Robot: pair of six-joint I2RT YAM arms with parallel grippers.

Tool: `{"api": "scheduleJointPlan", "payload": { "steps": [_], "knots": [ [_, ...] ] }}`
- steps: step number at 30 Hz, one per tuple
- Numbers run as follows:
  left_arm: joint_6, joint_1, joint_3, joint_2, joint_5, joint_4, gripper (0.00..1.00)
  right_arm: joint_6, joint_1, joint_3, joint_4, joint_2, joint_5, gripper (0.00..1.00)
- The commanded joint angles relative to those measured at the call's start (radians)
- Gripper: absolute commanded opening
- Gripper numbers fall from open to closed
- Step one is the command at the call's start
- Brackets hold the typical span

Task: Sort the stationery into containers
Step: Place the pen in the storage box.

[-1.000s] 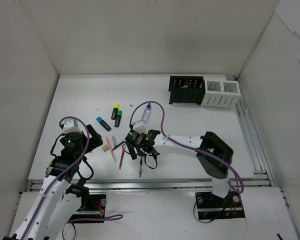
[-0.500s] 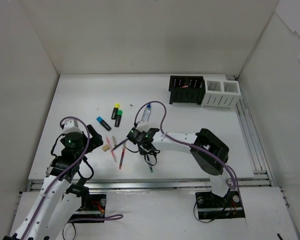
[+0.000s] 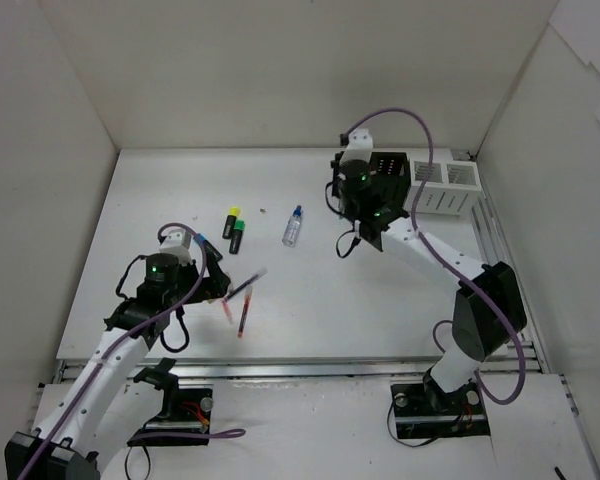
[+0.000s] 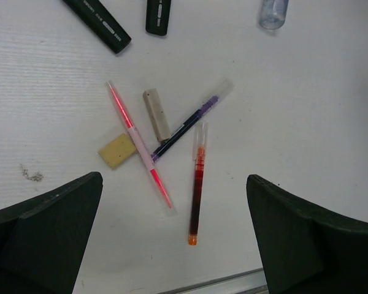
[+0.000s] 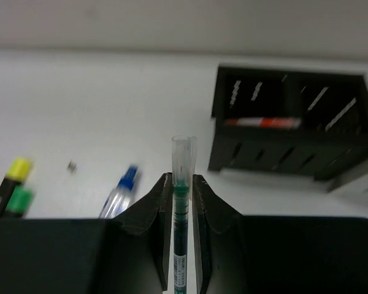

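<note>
White tabletop (image 3: 380, 300), walled in — my right gripper (image 5: 183, 184) is pinched shut on the green pen (image 5: 180, 208), lengthwise, likely for dropping it into the black organiser (image 5: 264, 156) at far right; left gripper (image 4: 175, 202) gapes empty above the orange pen (image 4: 196, 190), near left.

High rear overview; close wrist views, bottle (image 3: 293, 230) seemingly in both.

Green pen (image 5: 180, 245), black perforated organiser (image 5: 276, 153), tan eraser (image 4: 116, 150), yellow-capped highlighter (image 3: 230, 222), green-capped highlighter (image 3: 237, 237).
</note>
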Motion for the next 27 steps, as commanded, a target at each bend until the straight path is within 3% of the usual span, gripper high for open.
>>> {"api": "scheduleJointPlan", "payload": {
  "steps": [1,6,13,18,22,25,26,27],
  "knots": [
    [0.035,-0.003,0.053,0.04,0.013,0.054,0.99,-0.29,-0.09,0.027,0.483,0.034,0.008,0.02],
    [0.015,-0.003,0.07,0.095,-0.046,0.048,0.99,-0.425,-0.211,0.271,0.63,0.269,-0.086,0.02],
    [-0.016,-0.003,0.106,0.193,-0.119,0.029,0.99,-0.43,-0.29,0.499,0.781,0.507,-0.091,0.06],
    [-0.028,0.006,0.105,0.233,-0.127,0.066,0.99,-0.347,-0.32,0.507,0.834,0.581,-0.14,0.09],
    [-0.04,0.016,0.103,0.257,-0.124,0.083,0.99,-0.303,-0.324,0.409,0.854,0.564,-0.138,0.16],
    [-0.052,0.016,0.094,0.264,-0.132,0.094,0.99,-0.257,-0.319,0.301,0.905,0.501,-0.143,0.44],
    [-0.057,0.016,0.093,0.266,-0.133,0.095,0.99,-0.254,-0.313,0.285,0.909,0.463,-0.135,0.57],
    [-0.063,0.026,0.091,0.266,-0.133,0.095,1.0,-0.261,-0.301,0.256,0.908,0.443,-0.134,0.63]
  ]
}}
